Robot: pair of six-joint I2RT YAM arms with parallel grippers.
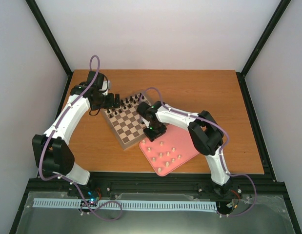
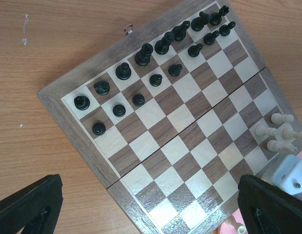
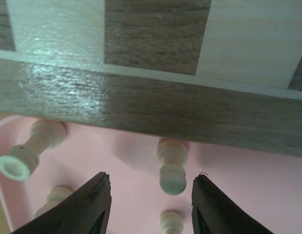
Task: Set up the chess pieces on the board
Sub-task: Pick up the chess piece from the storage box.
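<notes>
- Pink tray lay against the near-right corner of the board. Most of the pale chess pieces were scattered on it, not yet placed.
- A few pale pieces stood on the board squares nearest the tray. Black pieces filled the two far rows.
- Right gripper hung low over the tray's far rim, just beside the board's border. Its jaws were partly open and held nothing. One pale piece sat between the fingers, nearer the right one and touched by neither.
- Another piece stood upright to the left, outside the jaws.
- Left gripper hovered by the board's far-left corner, jaws wide and empty.
- Step judged: picking a pale piece off the tray. The task looked past half done, with most pale pieces unplaced.
- Next move, as judged: centre on the piece, lower, and close on its narrow waist. Then lift clear of the board's border and carry it to a free near-row square.
- Risk noted: the border was close, so a finger could catch it or nudge neighbouring pieces.
</notes>
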